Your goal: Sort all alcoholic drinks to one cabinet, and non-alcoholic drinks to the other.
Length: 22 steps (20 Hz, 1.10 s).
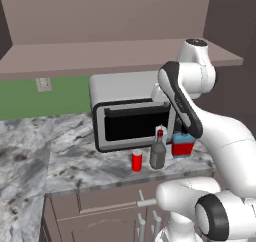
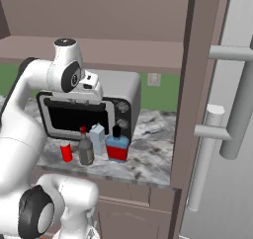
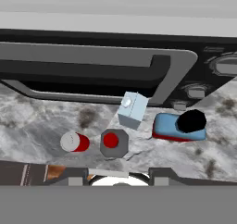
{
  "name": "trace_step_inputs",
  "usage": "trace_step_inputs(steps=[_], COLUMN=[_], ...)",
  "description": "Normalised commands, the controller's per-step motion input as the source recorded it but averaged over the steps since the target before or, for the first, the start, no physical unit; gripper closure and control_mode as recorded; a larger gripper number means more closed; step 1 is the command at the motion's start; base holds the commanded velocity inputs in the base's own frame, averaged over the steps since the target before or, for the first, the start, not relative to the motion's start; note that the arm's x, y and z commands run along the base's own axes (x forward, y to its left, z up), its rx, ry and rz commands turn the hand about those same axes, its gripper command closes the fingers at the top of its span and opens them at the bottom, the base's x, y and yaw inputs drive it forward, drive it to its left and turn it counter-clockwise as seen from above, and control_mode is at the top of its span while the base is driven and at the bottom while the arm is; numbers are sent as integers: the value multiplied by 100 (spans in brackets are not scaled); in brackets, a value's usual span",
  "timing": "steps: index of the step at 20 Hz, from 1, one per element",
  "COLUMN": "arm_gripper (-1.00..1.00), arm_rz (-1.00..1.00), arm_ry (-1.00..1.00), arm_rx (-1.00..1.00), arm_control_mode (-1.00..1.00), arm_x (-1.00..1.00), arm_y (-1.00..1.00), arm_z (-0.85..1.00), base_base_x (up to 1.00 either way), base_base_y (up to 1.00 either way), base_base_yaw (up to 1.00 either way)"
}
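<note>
Four drinks grouped on the marble counter (image 1: 60, 156) before the microwave (image 1: 127, 116): red can (image 1: 136, 162) leftmost, grey red-capped bottle (image 1: 158, 153) beside it, pale-blue container (image 2: 98, 138) behind, blue-topped red bottle (image 2: 117, 146) rightmost. Gripper (image 3: 121, 176) open, empty, hovering above them.

Grey marbled stone counter (image 1: 45, 151) over brown base cabinets (image 1: 100, 221), silver microwave (image 1: 125, 88) with black door against a green wall (image 1: 40, 98), pale wall outlet (image 1: 43, 84), brown upper cabinets (image 1: 100, 16) overhead, tall brown panel (image 2: 197, 85) beside grey bar handles (image 2: 232, 114).
</note>
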Motion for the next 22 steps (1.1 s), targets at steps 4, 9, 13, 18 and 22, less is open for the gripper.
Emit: trace_step_inputs(steps=[4, 9, 13, 18, 22], arm_gripper=[-100, -100, -100, -100, -100], arm_rz=[0, 0, 0, -3, 0], arm_ry=[-3, 0, -3, -1, 0], arm_rx=[0, 0, -5, 1, 5], arm_control_mode=[-100, -100, -100, -100, -100], arm_x=[-27, -60, -51, -6, 13], arm_y=[-2, -2, 0, 0, 4], arm_z=[-11, -74, -99, -51, -29], base_base_x=[0, 0, 0, 0, 0], base_base_y=[0, 0, 0, 0, 0], base_base_yaw=[0, 0, 0, 0, 0])
